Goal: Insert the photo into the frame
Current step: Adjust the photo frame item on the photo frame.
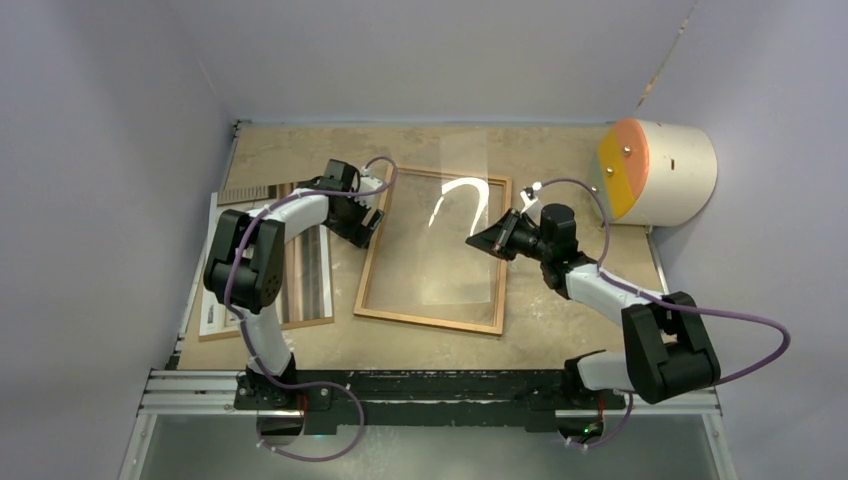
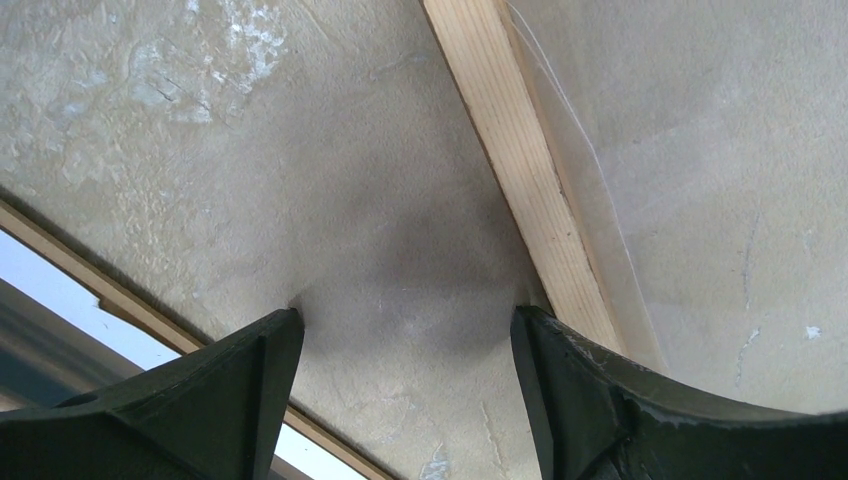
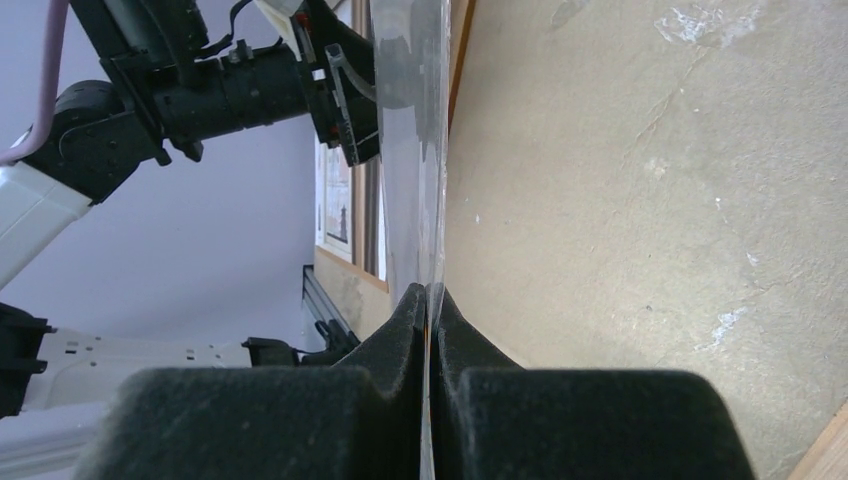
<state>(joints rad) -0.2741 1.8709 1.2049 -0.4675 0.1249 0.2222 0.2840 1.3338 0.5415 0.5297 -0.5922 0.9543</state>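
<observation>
White-and-black arms (image 1: 300, 208) with looping purple cables (image 1: 760, 322); black wedge-shaped pincer fingers (image 2: 230, 400)

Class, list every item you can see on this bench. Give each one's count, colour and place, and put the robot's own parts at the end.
frame: one, orange-brown wood, flat at the table's centre
glass pane: one, clear, tilted up over the frame
photo: one, white-edged print, left of the frame
backing board: one, brown, beneath the photo
drum: one, white with an orange face, back right corner
table: one, tan
left claw: one, black, open, empty, beside the frame's left rail
right claw: one, black, shut on the glass pane's right edge
</observation>
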